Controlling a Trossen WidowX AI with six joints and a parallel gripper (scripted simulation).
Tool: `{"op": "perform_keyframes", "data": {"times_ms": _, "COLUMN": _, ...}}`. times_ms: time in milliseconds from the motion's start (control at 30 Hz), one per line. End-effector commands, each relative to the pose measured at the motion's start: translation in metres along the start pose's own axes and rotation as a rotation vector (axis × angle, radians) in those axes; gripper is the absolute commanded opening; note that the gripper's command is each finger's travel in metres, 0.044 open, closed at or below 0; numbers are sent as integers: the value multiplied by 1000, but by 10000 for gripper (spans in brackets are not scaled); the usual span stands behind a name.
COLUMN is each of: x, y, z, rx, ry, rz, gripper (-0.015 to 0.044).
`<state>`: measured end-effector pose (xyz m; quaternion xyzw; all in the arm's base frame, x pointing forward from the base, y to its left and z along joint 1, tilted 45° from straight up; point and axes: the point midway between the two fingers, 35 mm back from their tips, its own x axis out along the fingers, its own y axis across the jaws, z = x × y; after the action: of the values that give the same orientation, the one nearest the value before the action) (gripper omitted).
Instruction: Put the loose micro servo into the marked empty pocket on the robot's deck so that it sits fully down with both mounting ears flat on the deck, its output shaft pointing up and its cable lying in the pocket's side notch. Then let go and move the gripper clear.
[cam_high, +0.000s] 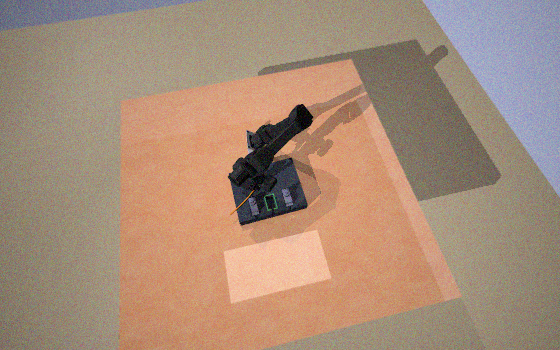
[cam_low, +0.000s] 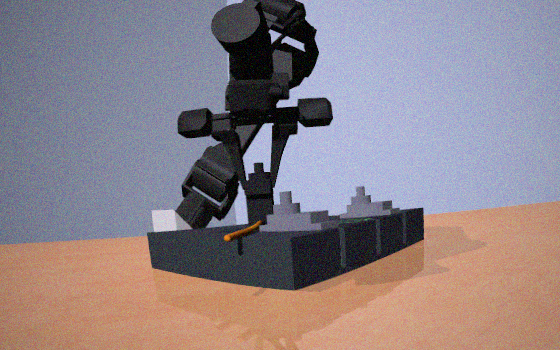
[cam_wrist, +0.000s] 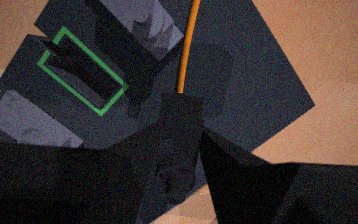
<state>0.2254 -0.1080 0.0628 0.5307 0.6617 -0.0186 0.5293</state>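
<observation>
The loose micro servo (cam_low: 259, 194) (cam_wrist: 181, 117) is a small dark block standing upright on the left part of the dark deck (cam_high: 296, 176) (cam_low: 210, 255) (cam_wrist: 255, 85). Its orange cable (cam_high: 240, 204) (cam_low: 242, 231) (cam_wrist: 187, 45) runs out over the deck's edge. My gripper (cam_high: 253, 186) (cam_low: 260, 192) (cam_wrist: 179, 130) reaches down from above, with one finger on each side of the servo, shut on it. The green-outlined empty pocket (cam_high: 264, 202) (cam_wrist: 94, 58) lies to the right of the servo, between two grey mounted servos (cam_high: 254, 206) (cam_high: 287, 197) (cam_low: 290, 215) (cam_low: 362, 205).
The deck sits on an orange mat (cam_high: 165, 200) on a tan table. A pale rectangle (cam_high: 276, 265) is marked on the mat in front of the deck. A white block (cam_low: 162, 220) stands behind the deck by the arm's base.
</observation>
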Motion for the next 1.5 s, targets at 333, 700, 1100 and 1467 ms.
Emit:
{"op": "perform_keyframes", "data": {"times_ms": 333, "x": -30, "y": 1, "z": -2, "rx": 5, "ry": -2, "rz": 1, "gripper": 0}}
{"op": "perform_keyframes", "data": {"times_ms": 700, "x": -30, "y": -4, "z": -11, "rx": 6, "ry": -2, "rz": 1, "gripper": 0}}
{"op": "perform_keyframes", "data": {"times_ms": 1100, "x": -30, "y": 18, "z": -36, "rx": 1, "ry": 0, "rz": 2, "gripper": 0}}
{"op": "perform_keyframes", "data": {"times_ms": 1467, "x": -30, "y": 18, "z": -36, "rx": -308, "ry": 0, "rz": 2, "gripper": 0}}
